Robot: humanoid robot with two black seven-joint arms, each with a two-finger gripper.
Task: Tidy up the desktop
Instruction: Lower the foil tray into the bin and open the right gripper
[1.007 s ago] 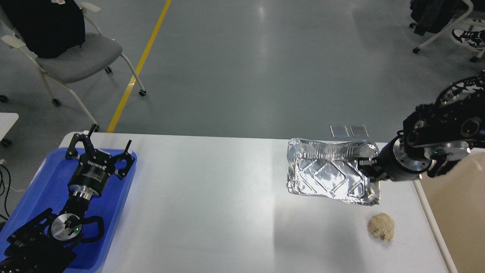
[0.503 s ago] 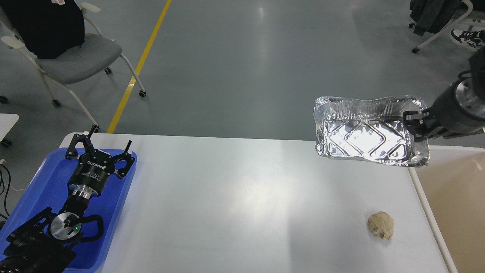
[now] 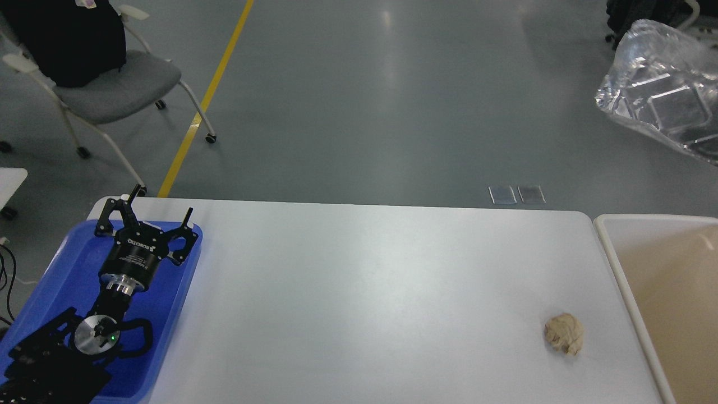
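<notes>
Desktop (image 3: 359, 292) fills lower frame; left gripper (image 3: 147, 216) at 9 o'clock, fingers spread wide over blue tray (image 3: 50, 280), idle; crumpled paper ball (image 3: 564, 334) at 4 o'clock, near bin (image 3: 608, 247), likely next; foil tray (image 3: 662, 95) aloft at 2 o'clock, right claw unseen

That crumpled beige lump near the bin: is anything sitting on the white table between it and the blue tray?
No. In the head view, the desktop is bare between the beige lump and the blue tray.
</notes>
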